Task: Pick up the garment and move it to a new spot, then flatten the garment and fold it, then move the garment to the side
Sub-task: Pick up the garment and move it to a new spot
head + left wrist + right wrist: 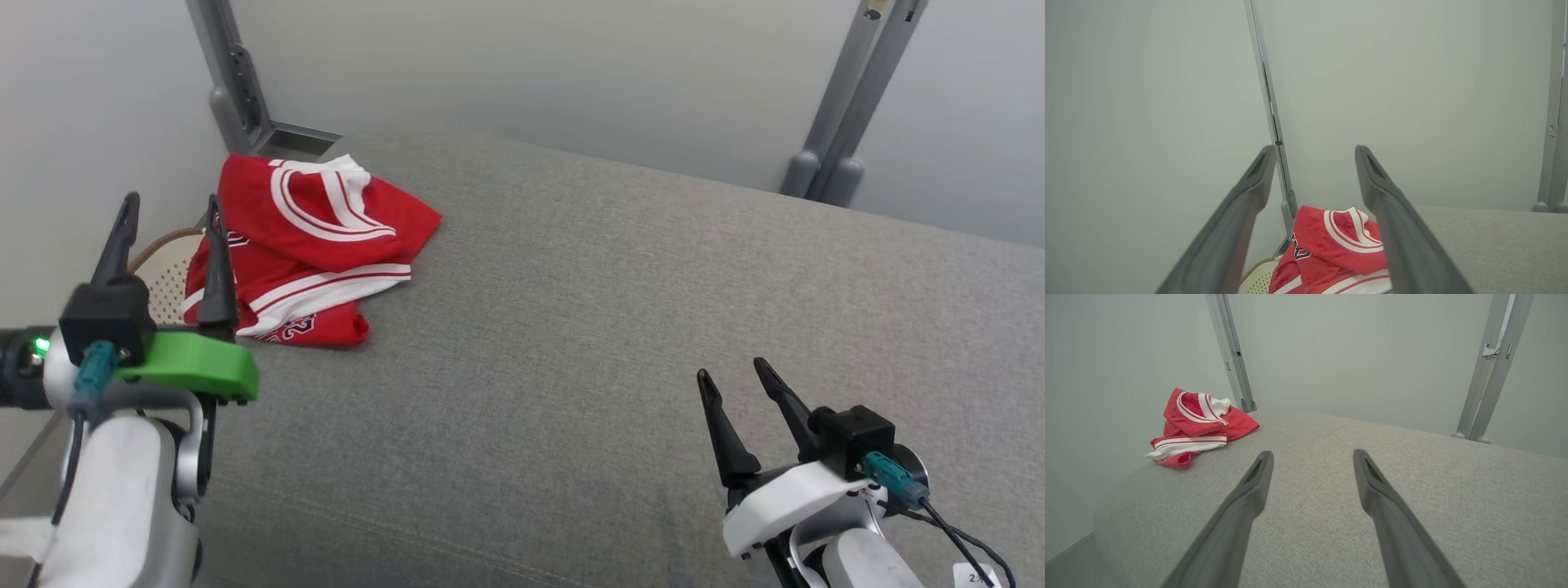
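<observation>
— Where is the garment?

— The red garment (310, 253) lies crumpled at the far left corner of the grey cushion (612, 327). It has white and red striped bands, and part of a black-and-white number shows at its near edge. Its left side hangs over the cushion's edge, above a pale perforated basket (167, 273) with a brown rim.

— And your hands?

— My left gripper (172, 198) is released, with its two dark fingers spread wide. It hangs just beside the garment's left edge. In the head view the inner finger crosses the red cloth, but I cannot tell whether it touches. In my left wrist view the cloth sits low between the fingers, under the right one.

— The other one?

— My right gripper (731, 367) is released too, with its fingers apart. It hovers over bare cushion at the near right, well apart from the garment. From my right wrist view the garment sits at the far left.

— What is behind it?

— A grey metal post (237, 90) rises behind the garment. A second post (849, 106) stands at the far right, both against a pale wall (531, 65).
</observation>
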Controlling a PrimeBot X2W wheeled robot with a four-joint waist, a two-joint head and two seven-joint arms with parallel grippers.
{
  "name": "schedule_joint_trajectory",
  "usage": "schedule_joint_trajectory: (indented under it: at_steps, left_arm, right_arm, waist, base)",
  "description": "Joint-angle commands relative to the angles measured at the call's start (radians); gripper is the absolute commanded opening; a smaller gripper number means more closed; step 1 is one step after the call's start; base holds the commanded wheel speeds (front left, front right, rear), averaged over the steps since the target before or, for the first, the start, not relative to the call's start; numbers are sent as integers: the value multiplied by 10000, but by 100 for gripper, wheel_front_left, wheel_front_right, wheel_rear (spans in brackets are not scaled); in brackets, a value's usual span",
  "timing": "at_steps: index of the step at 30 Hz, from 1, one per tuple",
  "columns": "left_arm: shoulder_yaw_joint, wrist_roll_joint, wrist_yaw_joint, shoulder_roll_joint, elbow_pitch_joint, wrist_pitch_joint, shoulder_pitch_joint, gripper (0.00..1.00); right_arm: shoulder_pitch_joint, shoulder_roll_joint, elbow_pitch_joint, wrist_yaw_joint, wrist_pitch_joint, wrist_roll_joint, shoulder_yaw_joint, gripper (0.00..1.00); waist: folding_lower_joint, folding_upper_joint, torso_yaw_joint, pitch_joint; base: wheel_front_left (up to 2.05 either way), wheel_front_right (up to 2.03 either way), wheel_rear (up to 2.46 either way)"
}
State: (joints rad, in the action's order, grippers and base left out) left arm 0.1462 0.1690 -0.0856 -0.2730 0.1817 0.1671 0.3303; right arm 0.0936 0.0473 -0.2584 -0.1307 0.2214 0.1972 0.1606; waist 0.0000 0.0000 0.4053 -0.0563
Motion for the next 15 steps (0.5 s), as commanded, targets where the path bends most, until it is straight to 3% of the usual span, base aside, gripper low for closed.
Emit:
schedule_joint_trajectory:
  at_steps: [1,10,15]
  left_arm:
    - [-46,120,162,-141,235,-156,551,100]
    - [-282,427,805,-821,1476,-606,2886,100]
    - [-347,498,1220,-1417,3146,-959,4390,100]
  right_arm:
    - [178,50,70,-1,-78,-101,53,100]
    - [576,52,374,-1,-444,-428,69,100]
    - [823,55,544,-1,-594,-609,-10,100]
  waist:
    - [0,0,-442,226]
    - [0,0,-1510,918]
    - [0,0,-2239,1466]
  base:
    - [0,0,0]
    - [0,0,0]
    - [0,0,0]
